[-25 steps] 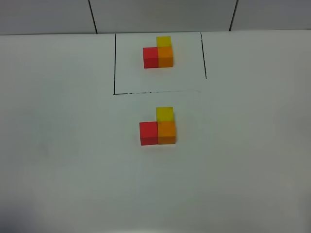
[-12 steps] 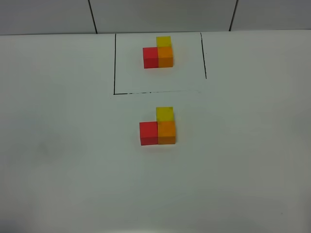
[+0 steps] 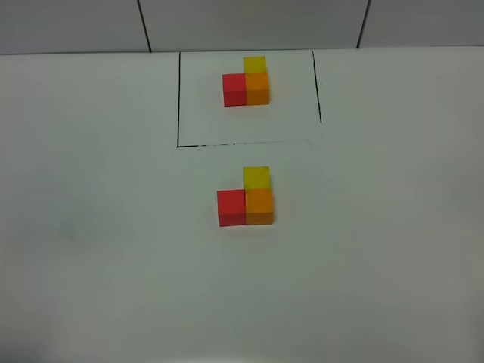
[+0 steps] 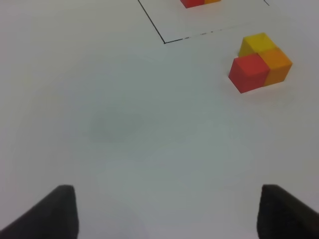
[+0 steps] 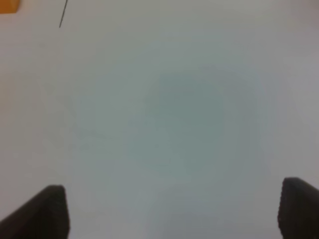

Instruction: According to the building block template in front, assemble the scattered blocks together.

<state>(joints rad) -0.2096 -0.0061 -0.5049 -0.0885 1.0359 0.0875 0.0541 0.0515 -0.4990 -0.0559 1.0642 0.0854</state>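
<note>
The template [image 3: 246, 82] is an L of red, orange and yellow cubes inside a thin black drawn rectangle at the back of the table. In front of it, unframed, the red cube [image 3: 231, 207], orange cube [image 3: 259, 206] and yellow cube [image 3: 256, 177] stand joined in the same L shape. They also show in the left wrist view [image 4: 259, 62], far from my left gripper [image 4: 167, 211], which is open and empty. My right gripper [image 5: 174, 211] is open and empty over bare table. Neither gripper shows in the exterior view.
The white table [image 3: 113, 249] stretches all around the cubes. A tiled wall [image 3: 249, 23] rises behind its back edge. The drawn frame's corner [image 4: 163, 42] shows in the left wrist view, and a bit of an orange cube [image 5: 9, 5] at the edge of the right wrist view.
</note>
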